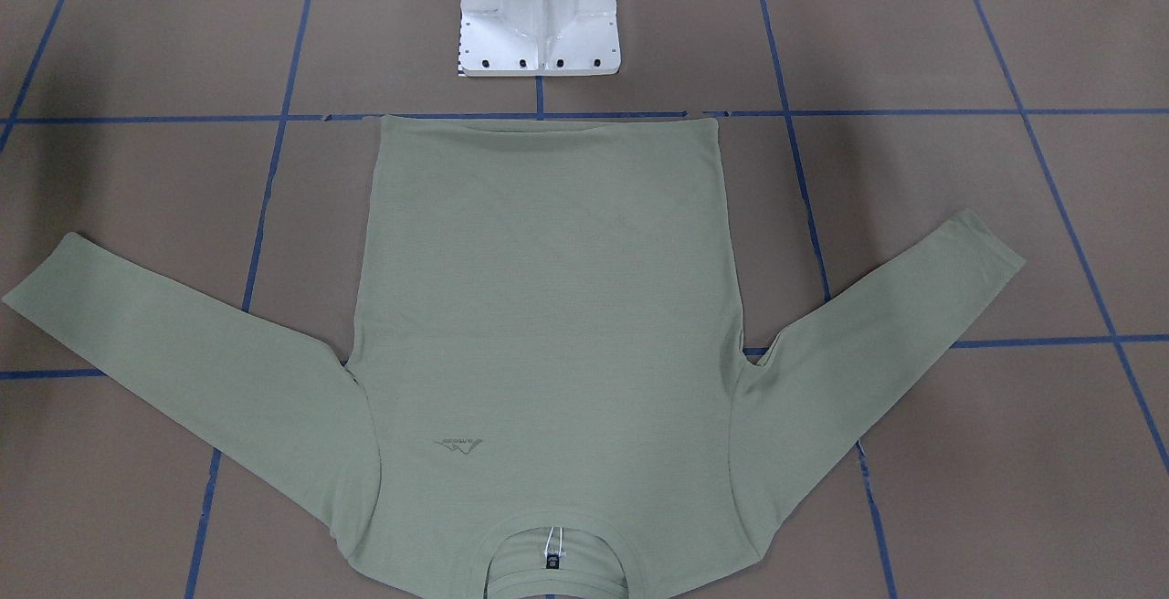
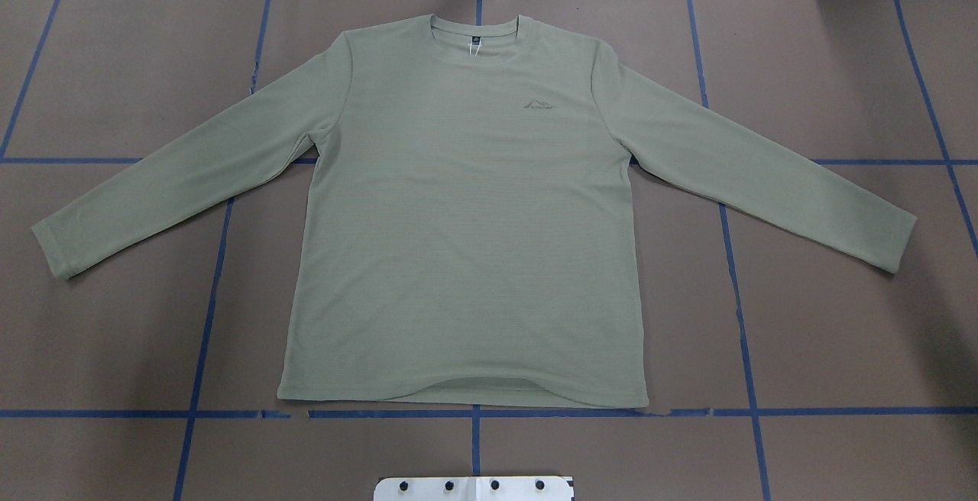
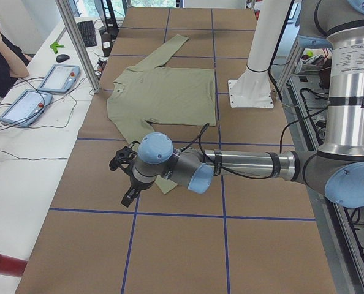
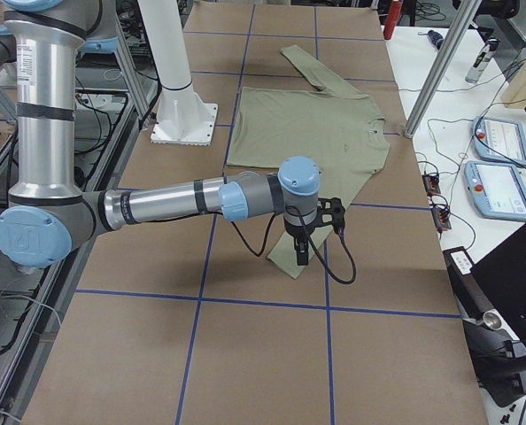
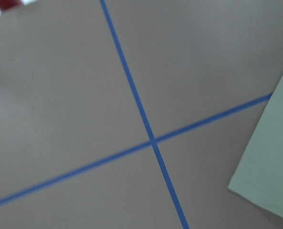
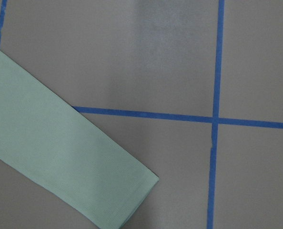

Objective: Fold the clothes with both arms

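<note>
Pale sage-green knit shirt (image 2: 458, 218), probably soft and limp, best pinched at cuffs (image 2: 52, 250); left pincer (image 3: 126, 195) and right pincer (image 4: 300, 257): spread or not, cannot tell.

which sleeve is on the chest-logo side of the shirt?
The sleeve on the robot's right, at the overhead view's right. The logo sits toward it, right of the collar's centre; the other sleeve has plain fabric beside it.

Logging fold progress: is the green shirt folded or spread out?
Spread out. The shirt lies flat, logo up, both sleeves stretched out sideways, with no doubled-over layer visible.
</note>
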Controlling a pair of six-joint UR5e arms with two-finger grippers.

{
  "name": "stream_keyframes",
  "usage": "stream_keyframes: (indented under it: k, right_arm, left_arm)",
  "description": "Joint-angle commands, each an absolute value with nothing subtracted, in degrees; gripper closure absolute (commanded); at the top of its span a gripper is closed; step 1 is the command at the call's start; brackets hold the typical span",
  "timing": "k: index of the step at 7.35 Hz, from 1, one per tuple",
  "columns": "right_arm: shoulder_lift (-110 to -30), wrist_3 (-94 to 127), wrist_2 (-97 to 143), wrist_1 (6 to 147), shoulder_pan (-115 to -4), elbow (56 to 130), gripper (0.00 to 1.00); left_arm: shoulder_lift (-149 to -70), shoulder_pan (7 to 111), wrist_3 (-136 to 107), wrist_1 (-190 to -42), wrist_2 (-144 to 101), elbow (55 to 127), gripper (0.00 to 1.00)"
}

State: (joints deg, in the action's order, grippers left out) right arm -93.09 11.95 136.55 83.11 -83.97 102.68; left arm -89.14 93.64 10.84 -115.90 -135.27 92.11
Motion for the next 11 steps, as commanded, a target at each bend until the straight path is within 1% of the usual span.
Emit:
stream_keyframes:
  k: [1,3,4,6,7,9,11]
  right_arm:
    - [-91.7,22.0,140.1,67.9,-81.8,93.6,0.0]
    - [-91.7,35.6,136.7,47.4,-75.9,82.8,0.02]
    - [-91.5,41.8,131.3,39.6,-71.2,79.3,0.08]
    - [-89.7,43.7,127.6,36.9,-67.3,75.4,0.13]
    - [-89.9,43.7,127.7,36.9,-67.2,75.3,0.15]
    - [-90.8,43.8,127.9,36.8,-65.7,75.2,0.16]
    - [-91.1,43.9,127.9,36.8,-65.2,75.2,0.2]
  left_arm:
    - [-90.0,93.7,10.9,-118.4,-135.4,91.0,0.0]
    - [-90.0,93.7,10.9,-118.4,-135.4,91.1,0.0]
    - [-89.9,93.7,10.9,-118.4,-135.4,91.1,0.0]
    - [-90.0,93.7,11.0,-118.5,-135.4,91.1,0.0]
    - [-89.9,93.7,10.9,-118.5,-135.4,91.3,0.0]
    - [-89.9,93.7,11.0,-118.5,-135.4,91.3,0.0]
    - [-89.8,93.7,11.0,-118.6,-135.4,91.1,0.0]
